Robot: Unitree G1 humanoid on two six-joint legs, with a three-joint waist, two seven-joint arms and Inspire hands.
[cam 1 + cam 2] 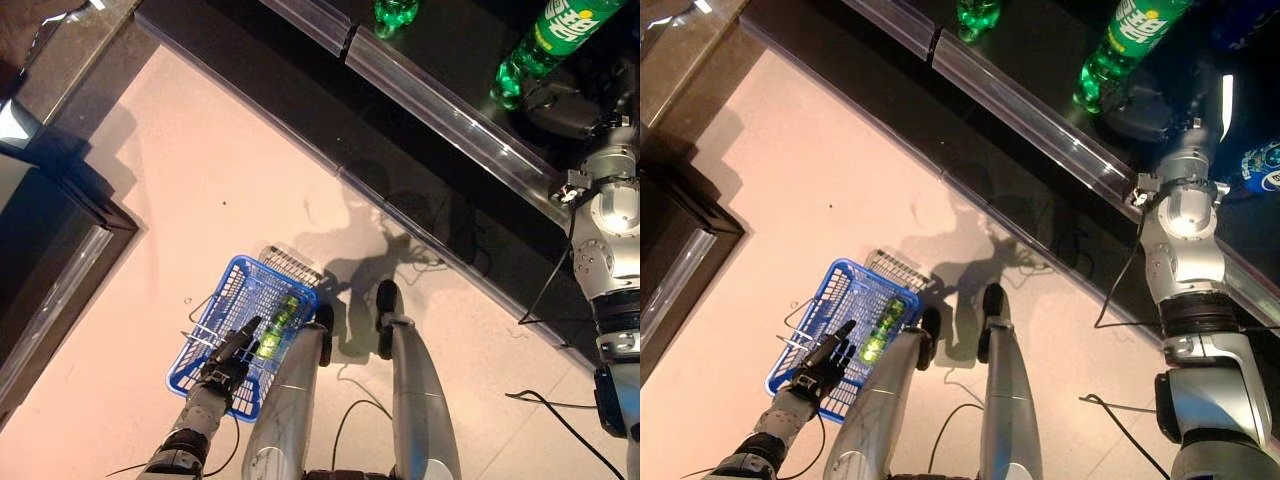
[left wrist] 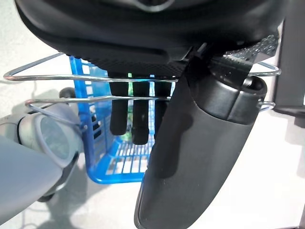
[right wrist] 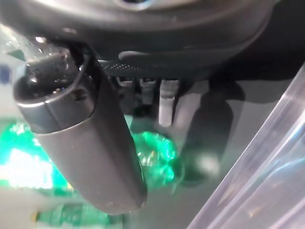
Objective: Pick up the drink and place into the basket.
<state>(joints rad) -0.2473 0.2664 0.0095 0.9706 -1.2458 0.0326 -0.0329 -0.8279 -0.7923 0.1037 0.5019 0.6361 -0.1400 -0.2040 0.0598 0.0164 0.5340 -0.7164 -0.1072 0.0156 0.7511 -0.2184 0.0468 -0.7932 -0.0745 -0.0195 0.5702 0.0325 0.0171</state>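
The dark shelf ran across the far side of the pale floor, fronted by a clear rail. The blue basket hung low at the robot's left side, its wire handles caught in the left hand, whose fingers were curled down through the loops in the left wrist view. One green bottle already lay inside the basket, along its nearer wall.

Up on the shelf stood a large green drink bottle, its base near the rail. The right hand was at that base, just beside it or touching; from the head views I could not tell which. The right wrist view showed the thumb standing out over the green plastic and the fingers fairly straight beyond it, so the hand looked spread apart, not yet closed on anything. A second, smaller green bottle stood further along the shelf.

To my eye the step in hand was the reach and grasp for another drink. The next move would call for closing round the bottle's body and lifting it clear over the rail without knocking it.
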